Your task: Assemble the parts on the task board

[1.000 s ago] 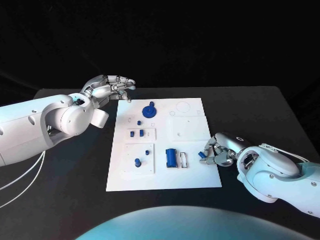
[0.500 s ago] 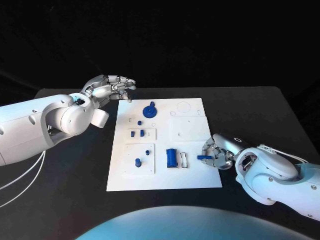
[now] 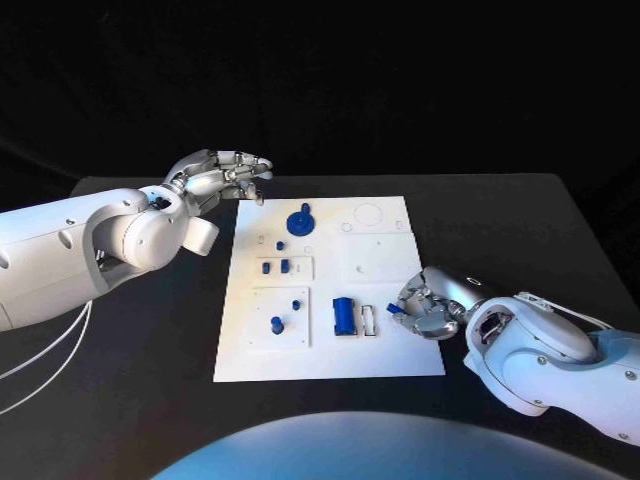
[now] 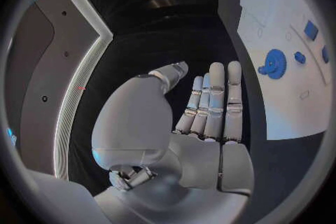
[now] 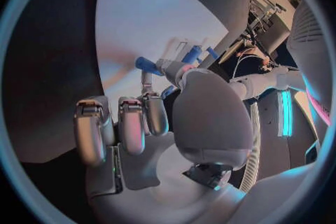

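Note:
The white task board (image 3: pixel 335 355) lies in the middle of the black table. A blue gear (image 3: pixel 301 221) stands near its far end, and a blue cylinder (image 3: pixel 345 316) lies in a holder toward its near end. Several small blue parts (image 3: pixel 276 323) sit in the recesses on the board's left side. My right hand (image 3: pixel 433 305) is over the board's right edge beside the cylinder and pinches a small blue part (image 5: pixel 145 63) at its fingertips. My left hand (image 3: pixel 222 174) hovers off the board's far left corner with straight fingers (image 4: pixel 213 101) and nothing in it; the gear (image 4: pixel 271 61) is to the right of them.
Bare black table (image 3: pixel 536 230) lies to the right of the board and a strip of it to the left, under my left arm (image 3: pixel 90 250). The right half of the board holds unfilled recesses (image 3: pixel 371 255).
My right hand has moved slightly left over the board's right edge, toward the blue cylinder, carrying the small blue part. The left arm has stayed still.

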Controlling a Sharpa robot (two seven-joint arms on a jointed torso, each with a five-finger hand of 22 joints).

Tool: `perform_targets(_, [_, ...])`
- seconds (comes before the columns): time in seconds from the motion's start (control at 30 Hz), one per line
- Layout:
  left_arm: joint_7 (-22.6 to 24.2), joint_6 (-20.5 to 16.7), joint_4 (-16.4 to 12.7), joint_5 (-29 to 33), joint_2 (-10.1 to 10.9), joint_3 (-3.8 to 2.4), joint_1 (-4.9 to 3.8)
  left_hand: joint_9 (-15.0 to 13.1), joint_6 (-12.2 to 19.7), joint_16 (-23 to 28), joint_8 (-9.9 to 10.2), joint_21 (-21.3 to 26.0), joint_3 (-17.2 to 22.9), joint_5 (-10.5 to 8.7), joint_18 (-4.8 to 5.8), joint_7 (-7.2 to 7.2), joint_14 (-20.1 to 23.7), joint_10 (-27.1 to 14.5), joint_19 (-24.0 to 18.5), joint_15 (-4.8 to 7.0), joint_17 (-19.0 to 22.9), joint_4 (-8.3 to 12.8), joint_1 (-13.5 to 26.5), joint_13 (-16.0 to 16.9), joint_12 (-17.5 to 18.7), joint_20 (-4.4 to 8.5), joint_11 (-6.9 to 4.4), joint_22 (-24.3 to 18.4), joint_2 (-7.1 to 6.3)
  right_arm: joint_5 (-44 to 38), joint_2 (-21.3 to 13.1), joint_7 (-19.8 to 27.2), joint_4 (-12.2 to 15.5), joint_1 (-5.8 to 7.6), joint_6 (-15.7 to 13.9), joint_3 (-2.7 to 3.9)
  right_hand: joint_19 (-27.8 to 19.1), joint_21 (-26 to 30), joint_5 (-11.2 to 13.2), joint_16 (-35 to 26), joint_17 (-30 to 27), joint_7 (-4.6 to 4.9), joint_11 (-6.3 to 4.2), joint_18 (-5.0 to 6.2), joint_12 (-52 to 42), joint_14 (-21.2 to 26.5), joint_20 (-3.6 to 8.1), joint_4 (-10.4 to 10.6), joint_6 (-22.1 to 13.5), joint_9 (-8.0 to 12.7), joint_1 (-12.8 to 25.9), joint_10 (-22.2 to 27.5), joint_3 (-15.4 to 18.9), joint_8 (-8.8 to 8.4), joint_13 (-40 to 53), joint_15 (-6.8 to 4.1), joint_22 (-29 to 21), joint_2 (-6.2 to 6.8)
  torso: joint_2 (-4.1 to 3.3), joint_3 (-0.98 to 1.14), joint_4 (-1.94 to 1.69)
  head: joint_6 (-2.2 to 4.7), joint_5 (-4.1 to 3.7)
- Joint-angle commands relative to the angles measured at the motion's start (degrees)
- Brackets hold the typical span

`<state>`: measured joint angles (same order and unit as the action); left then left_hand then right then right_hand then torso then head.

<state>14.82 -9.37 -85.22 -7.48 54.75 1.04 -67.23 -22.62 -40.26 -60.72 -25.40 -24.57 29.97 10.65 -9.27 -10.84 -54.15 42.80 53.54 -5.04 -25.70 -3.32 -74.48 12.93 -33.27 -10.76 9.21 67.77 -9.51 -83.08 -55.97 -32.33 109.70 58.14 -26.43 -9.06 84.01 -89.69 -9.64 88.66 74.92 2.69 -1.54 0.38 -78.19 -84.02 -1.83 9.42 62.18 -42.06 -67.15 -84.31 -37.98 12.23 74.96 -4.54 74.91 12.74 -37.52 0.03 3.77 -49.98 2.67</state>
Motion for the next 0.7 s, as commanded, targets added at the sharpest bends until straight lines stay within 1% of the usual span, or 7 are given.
perform_targets(0.03, [0.39, 0.71, -0.19, 0.04, -0.12, -0.04, -0.04, 0.09, 0.43, -0.08, -0.15, 0.12, -0.07, 0.21, -1.08, -1.19, 0.40, -0.34, 0.01, 0.13, -0.06, 0.29, -0.01, -0.05, -0.21, -0.13, -0.24, -0.05, 0.29, 3.09, 0.74, -0.06, 0.08, 0.05, -1.24, -0.01, 5.99, -0.31, 0.48, 0.20, 13.05, -0.04, 0.06, -0.38, -0.26, -5.50, 0.25, -0.07, -0.48, -2.72, 1.29, -1.36, -0.40, 1.93, 8.98, -0.29, 15.09, 0.20, -0.04, 0.03, -0.02, -0.02, 0.10])
perform_targets(0.1, [0.40, 0.73, -0.20, 0.04, -0.12, -0.04, -0.04, 0.09, 0.43, -0.08, -0.15, 0.12, -0.07, 0.21, -1.08, -1.19, 0.40, -0.34, 0.01, 0.13, -0.06, 0.29, -0.01, -0.05, -0.21, -0.13, -0.24, -0.05, 0.29, 3.75, 1.45, -0.03, -0.13, 0.09, -1.18, -0.01, 5.99, -0.31, 1.17, 0.28, 13.19, -0.14, 0.00, -0.38, -0.42, -5.54, 0.24, 0.19, 0.05, -2.90, 3.45, -1.45, -0.53, 2.21, 9.07, -0.31, 15.09, 0.29, -0.02, 0.03, 0.03, -0.02, 0.12])
perform_targets(0.3, [0.40, 0.81, -0.23, 0.04, -0.15, -0.04, -0.04, 0.10, 0.45, -0.08, -0.21, 0.11, -0.07, 0.24, -1.08, -1.19, 0.41, -0.35, 0.00, 0.13, -0.06, 0.29, 0.06, -0.08, -0.25, -0.13, -0.23, -0.06, 0.32, 5.40, 2.98, -0.07, -0.84, 0.12, -0.06, 0.00, 5.99, -0.31, 2.30, 0.35, 13.32, -0.19, -0.04, -0.38, -0.44, -5.57, 0.28, 0.32, 0.33, -3.02, 5.85, -1.47, -0.38, 2.32, 9.09, -0.35, 15.09, 0.76, -0.01, 0.01, 0.00, -0.02, 0.01])
perform_targets(0.37, [0.40, 0.84, -0.23, 0.04, -0.15, -0.04, -0.04, 0.10, 0.45, -0.08, -0.21, 0.11, -0.07, 0.24, -1.08, -1.19, 0.41, -0.35, 0.00, 0.13, -0.06, 0.29, 0.06, -0.08, -0.25, -0.13, -0.23, -0.06, 0.32, 6.62, 3.65, 0.10, -1.27, 0.11, 1.11, 0.00, 5.99, -0.31, 2.71, 0.33, 13.28, -0.20, -0.04, -0.38, -0.46, -5.56, 0.28, 0.43, 0.54, -3.05, 6.88, -1.49, 0.00, 2.38, 9.11, -0.35, 15.09, 1.16, -0.02, 0.03, 0.01, -0.02, 0.03])
perform_targets(0.43, [0.41, 0.84, -0.24, 0.04, -0.12, -0.05, -0.04, 0.11, 0.46, -0.09, -0.22, 0.11, -0.07, 0.25, -1.08, -1.19, 0.41, -0.35, 0.00, 0.13, -0.06, 0.30, 0.07, -0.09, -0.26, -0.13, -0.23, -0.06, 0.33, 7.64, 4.25, 0.29, -1.70, 0.05, 2.19, 0.00, 5.99, -0.31, 2.68, 0.35, 13.31, -0.32, -0.11, -0.38, -0.47, -5.57, 0.30, 0.71, 1.10, -3.09, 8.42, -1.50, 1.10, 2.55, 9.12, -0.39, 15.09, 1.91, -0.02, 0.06, 0.05, -0.02, 0.10])
perform_targets(0.5, [0.40, 0.87, -0.24, 0.04, -0.10, -0.05, -0.04, 0.11, 0.46, -0.09, -0.22, 0.11, -0.07, 0.25, -1.08, -1.19, 0.41, -0.35, 0.00, 0.13, -0.06, 0.30, 0.07, -0.09, -0.26, -0.13, -0.23, -0.06, 0.33, 8.20, 4.66, 0.37, -2.03, -0.04, 2.92, 0.00, 5.99, -0.31, 2.34, 0.36, 13.33, -0.47, -0.24, -0.38, -0.62, -5.57, 0.37, 1.12, 1.70, -3.10, 9.80, -1.57, 2.64, 2.71, 9.20, -0.49, 15.09, 2.17, -0.02, 0.07, 0.02, -0.02, 0.10])
perform_targets(0.7, [0.37, 0.93, -0.28, 0.04, -0.04, -0.05, -0.04, 0.11, 0.46, -0.09, -0.22, 0.11, -0.07, 0.25, -1.08, -1.19, 0.41, -0.35, 0.00, 0.13, -0.06, 0.30, 0.07, -0.09, -0.26, -0.13, -0.23, -0.06, 0.33, 8.50, 5.51, 0.14, -2.75, -0.17, 4.07, 0.00, 5.99, -0.31, 2.76, 0.39, 13.38, -0.72, -0.42, -0.38, -0.91, -5.58, 0.49, 1.65, 2.46, -3.12, 10.71, -1.72, 4.42, 2.90, 9.36, -0.63, 15.09, 1.74, 0.03, 0.01, 0.01, -0.02, 0.18])
